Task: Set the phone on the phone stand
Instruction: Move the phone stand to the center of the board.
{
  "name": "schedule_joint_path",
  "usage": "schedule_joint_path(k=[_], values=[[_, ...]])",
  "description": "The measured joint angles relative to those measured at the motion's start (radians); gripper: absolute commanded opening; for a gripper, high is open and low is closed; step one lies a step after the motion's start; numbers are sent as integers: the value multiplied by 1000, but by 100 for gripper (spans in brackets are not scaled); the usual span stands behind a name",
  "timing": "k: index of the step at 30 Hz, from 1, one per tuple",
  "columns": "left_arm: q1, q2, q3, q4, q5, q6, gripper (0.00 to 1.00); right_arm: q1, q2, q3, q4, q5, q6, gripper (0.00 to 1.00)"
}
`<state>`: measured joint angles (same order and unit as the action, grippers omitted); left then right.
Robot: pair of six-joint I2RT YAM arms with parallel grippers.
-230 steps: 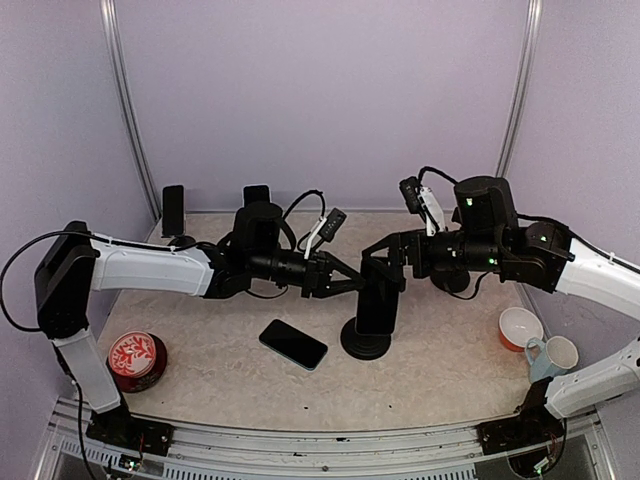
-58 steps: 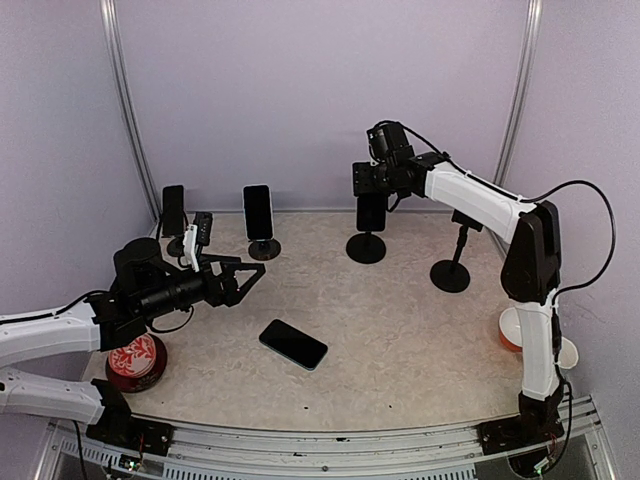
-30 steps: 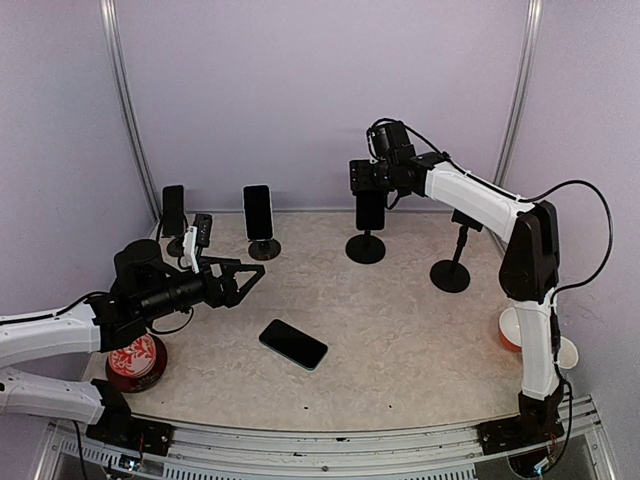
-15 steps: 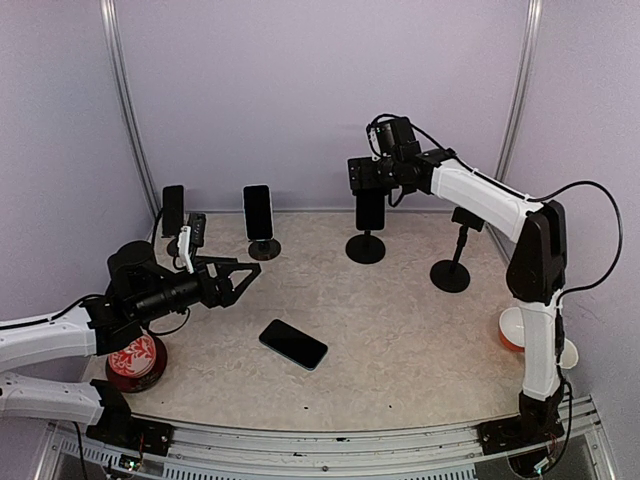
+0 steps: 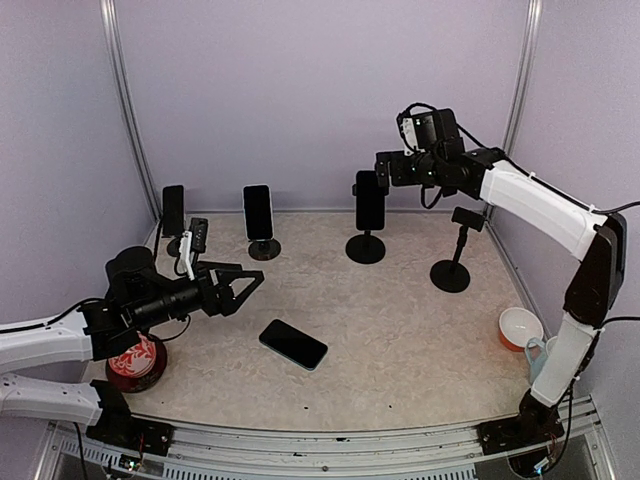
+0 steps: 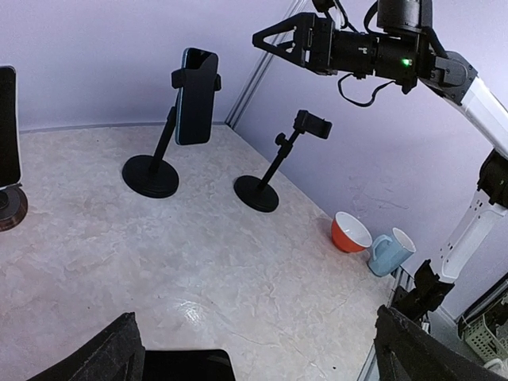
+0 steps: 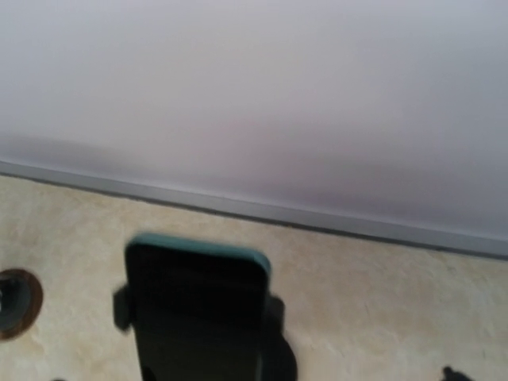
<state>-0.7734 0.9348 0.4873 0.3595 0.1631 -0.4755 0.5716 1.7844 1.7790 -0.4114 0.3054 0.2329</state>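
Beige marbled tabletop point(image 5: 420, 330), lilac walls point(image 5: 320, 90); phone point(image 5: 293, 344) lying flat; both jaws spread, empty.

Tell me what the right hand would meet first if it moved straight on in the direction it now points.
Most likely the top of the phone on the middle stand. The open right hand points toward it; its wrist view shows that phone ahead. Depth is unclear, so it might pass above.

The right wrist view is blurred; the clamped phone point(image 7: 196, 309) runs off its bottom edge. The left wrist view crops the loose phone point(image 6: 190, 367) at the bottom and a third phone point(image 6: 8, 127), up-left of it, at the side. Left of the loose phone, the left arm point(image 5: 50, 342) overlaps the can point(image 5: 140, 362).
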Motion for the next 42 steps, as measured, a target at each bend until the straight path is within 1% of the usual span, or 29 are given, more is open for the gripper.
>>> schedule_joint_path(k=[4,8,12,15,19,22,27,33,35,37,42], values=[[-32,-10,0,-27,-16,-11,99,0,-84,-112,0,16,7,100],[-52,-11,0,-79,-31,-13,99,0,-204,-244,-11,51,25,100],[-60,-11,0,-131,-50,-14,99,0,-368,-383,-21,117,50,100],[-67,-11,-3,-138,-63,-14,99,0,-503,-484,-29,173,74,100],[-71,-5,-13,-154,-89,-14,99,0,-644,-597,-43,233,109,99],[-71,-4,-15,-174,-105,-8,99,0,-688,-651,-49,266,138,97],[-73,-36,-35,-189,-138,16,99,0,-700,-734,-66,299,174,92],[-75,-103,-126,-151,-145,21,99,-8,-706,-746,-91,320,196,86],[-75,-109,-154,-133,-145,21,99,-32,-714,-752,-86,313,195,83],[-75,-109,-170,-123,-146,22,99,-83,-720,-758,-75,282,189,82],[-75,-88,-165,-126,-163,24,99,-222,-701,-759,-45,140,175,77]])
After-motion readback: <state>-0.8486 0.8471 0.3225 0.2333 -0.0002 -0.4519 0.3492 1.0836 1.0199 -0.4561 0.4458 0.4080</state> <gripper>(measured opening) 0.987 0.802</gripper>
